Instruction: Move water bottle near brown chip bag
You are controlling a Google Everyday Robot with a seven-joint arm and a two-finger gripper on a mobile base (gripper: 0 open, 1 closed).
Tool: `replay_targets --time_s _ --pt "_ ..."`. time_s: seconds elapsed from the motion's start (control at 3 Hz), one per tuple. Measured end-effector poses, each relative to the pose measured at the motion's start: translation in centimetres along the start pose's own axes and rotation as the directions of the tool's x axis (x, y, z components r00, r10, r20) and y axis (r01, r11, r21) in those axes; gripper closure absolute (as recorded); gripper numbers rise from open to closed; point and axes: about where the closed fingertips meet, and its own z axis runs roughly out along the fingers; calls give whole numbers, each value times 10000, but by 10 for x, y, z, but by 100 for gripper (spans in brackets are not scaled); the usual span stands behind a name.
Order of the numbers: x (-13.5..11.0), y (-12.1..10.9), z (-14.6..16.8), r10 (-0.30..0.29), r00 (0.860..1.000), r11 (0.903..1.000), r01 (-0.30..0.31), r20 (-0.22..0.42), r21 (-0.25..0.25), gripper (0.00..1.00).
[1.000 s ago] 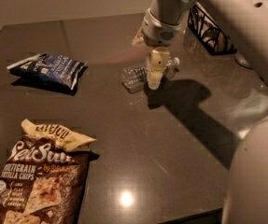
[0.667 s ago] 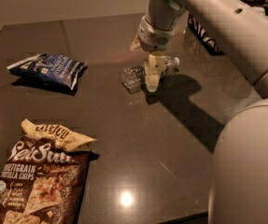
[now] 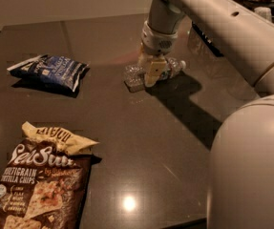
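The water bottle (image 3: pixel 132 76) is small, clear and ribbed, and lies on its side on the dark table, white cap (image 3: pixel 181 64) pointing right. My gripper (image 3: pixel 153 72) comes down from above and straddles the bottle's middle. One tan finger (image 3: pixel 152 70) is in front of the bottle and the other is behind it, and they are closing on it. The brown chip bag (image 3: pixel 37 184) lies flat at the near left, far from the bottle.
A smaller dark blue bag (image 3: pixel 50 72) lies at the left, between the bottle and the table's left edge. A black wire rack (image 3: pixel 208 37) stands at the back right behind my arm. My arm and base (image 3: pixel 251 166) fill the right side.
My gripper has moved down and slightly to the left, while the bottle has stayed in place. Both bags stay where they were.
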Motion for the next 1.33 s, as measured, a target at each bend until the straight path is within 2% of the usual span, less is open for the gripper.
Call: replay_targets --time_s 0.33,0.67,1.0,1.33 --pt "-18 12 -15 -359 9987 9993 355 364 124 70" --pt "-52 38 -30 -990 9910 9951 983 904 118 94" --pt "-99 80 -29 -1629 9801 9860 1660 1138 -176 100" --pt "-127 110 -19 -1935 9747 9783 2003 1124 -526 100"
